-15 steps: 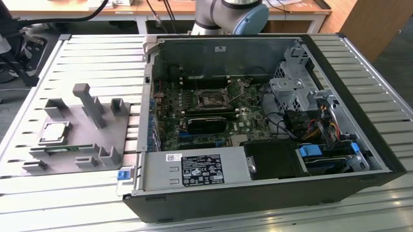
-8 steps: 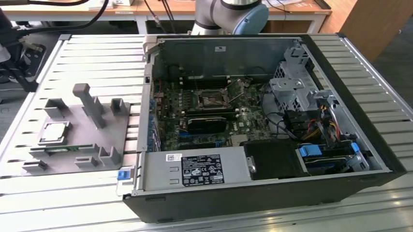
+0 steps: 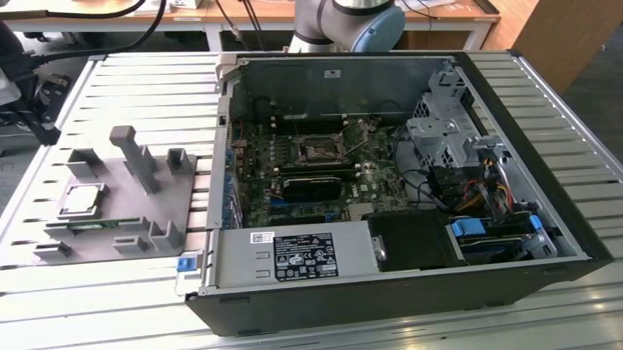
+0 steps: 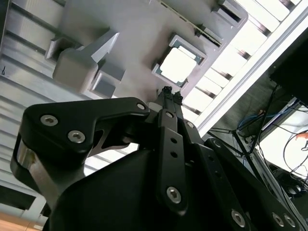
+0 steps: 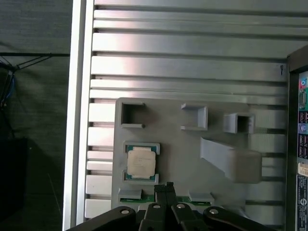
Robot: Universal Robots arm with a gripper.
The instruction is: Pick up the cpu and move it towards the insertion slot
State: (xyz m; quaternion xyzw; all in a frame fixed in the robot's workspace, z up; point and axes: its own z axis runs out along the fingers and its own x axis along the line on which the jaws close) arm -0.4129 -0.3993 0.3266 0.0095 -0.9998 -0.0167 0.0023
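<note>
Black end effector (image 4: pixel 171 94) with silver screws (image 4: pixel 77 136), grey arm (image 3: pixel 326 18) with blue cap (image 3: pixel 381 33).

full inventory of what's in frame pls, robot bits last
cpu: 1, silver, in a fixture recess, exterior view's left
fixture: 1, grey, on the table
memory stick: 1, green, in the fixture beside the cpu
PC case: 1, black, open, on the table
insertion slot: 1, silver frame, dark centre, on the motherboard
expansion card: 1, black, beside the slot
power supply: 1, silver, labelled
table: 1, slatted aluminium
arm: 1, grey-blue, behind the case
end effector: 1, black, shut, empty, over the fixture
</note>
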